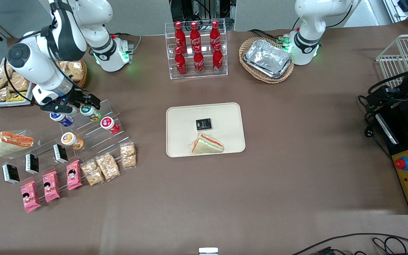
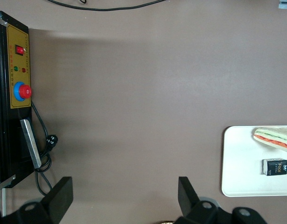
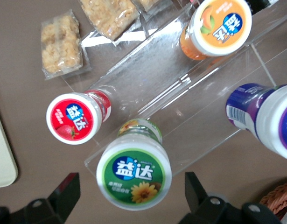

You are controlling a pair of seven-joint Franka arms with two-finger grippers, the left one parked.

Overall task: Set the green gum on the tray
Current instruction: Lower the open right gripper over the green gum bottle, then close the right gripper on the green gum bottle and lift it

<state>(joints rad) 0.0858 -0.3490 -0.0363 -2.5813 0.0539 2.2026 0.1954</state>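
Note:
The green gum [image 3: 134, 171], a small bottle with a green-faced white lid, stands on the top step of a clear acrylic riser [image 1: 94, 122]. My gripper [image 3: 132, 192] hangs open just above it, one finger on either side of the lid, not touching. In the front view the gripper [image 1: 80, 105] hovers over the green gum [image 1: 90, 111]. The cream tray [image 1: 179, 118] lies in the middle of the table, holding a sandwich [image 1: 207, 144] and a small black box [image 1: 203, 124].
On the riser beside the green gum stand a blue-lidded bottle [image 3: 269, 116], a red-lidded bottle [image 3: 74, 117] and an orange-lidded bottle [image 3: 218, 28]. Snack packets [image 1: 106, 165], pink packs [image 1: 51, 186] and black boxes lie nearer the front camera. A cola rack [image 1: 197, 49] and foil-tray basket [image 1: 267, 59] stand farther away.

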